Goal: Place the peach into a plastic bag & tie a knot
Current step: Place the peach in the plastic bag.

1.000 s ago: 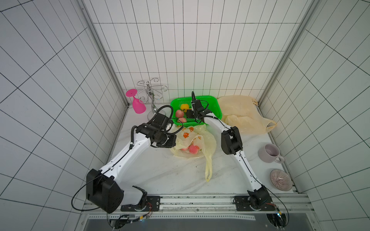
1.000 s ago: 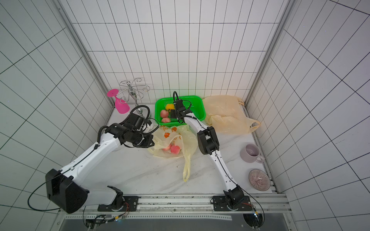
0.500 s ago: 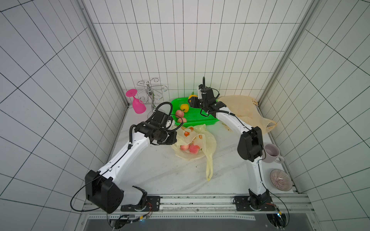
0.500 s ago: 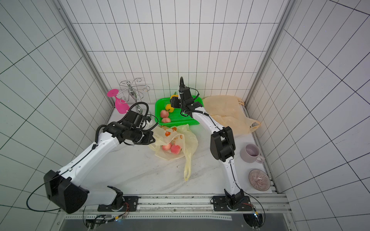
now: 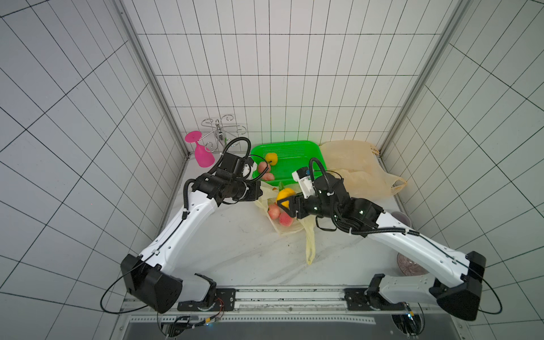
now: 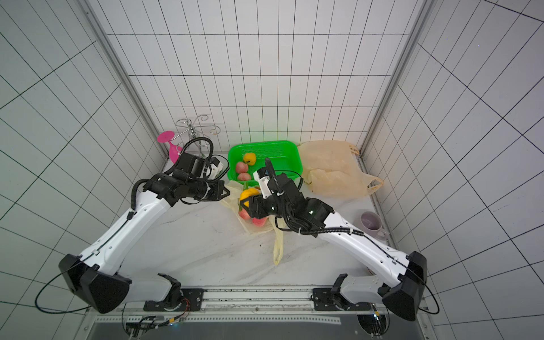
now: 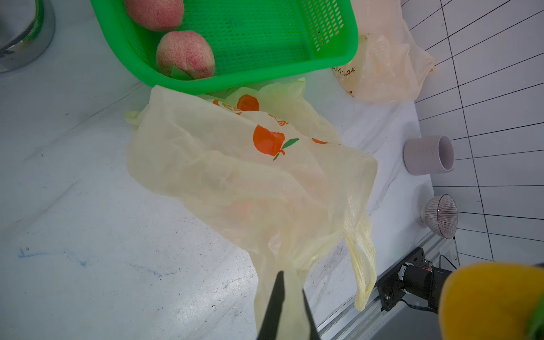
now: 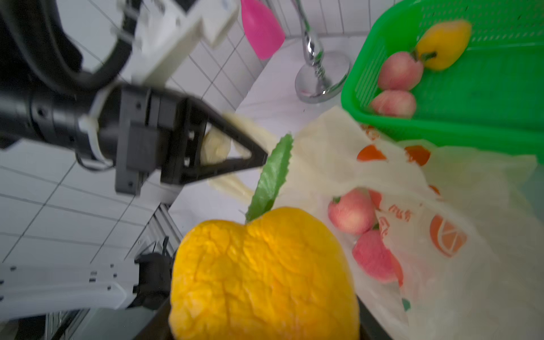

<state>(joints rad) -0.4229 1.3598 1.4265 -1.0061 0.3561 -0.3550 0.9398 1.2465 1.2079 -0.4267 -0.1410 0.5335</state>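
Robot lab cell, white tiled walls [image 5: 265, 59], mounting rail [image 5: 290, 298]

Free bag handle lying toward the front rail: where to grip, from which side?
Grip the free handle mid-loop, from straight above, fingers across the strip. It lies flat and limp on the table, so a sideways approach would only push it. The left gripper pinches the other handle; the right gripper would do it, once rid of the yellow fruit.

Close-up yellow peach [image 8: 265, 276] with green leaf [image 8: 272, 173], left hand [image 8: 260, 157] pinching plastic bag [image 8: 323, 153] handle, two pink peaches [image 8: 351, 215] inside it
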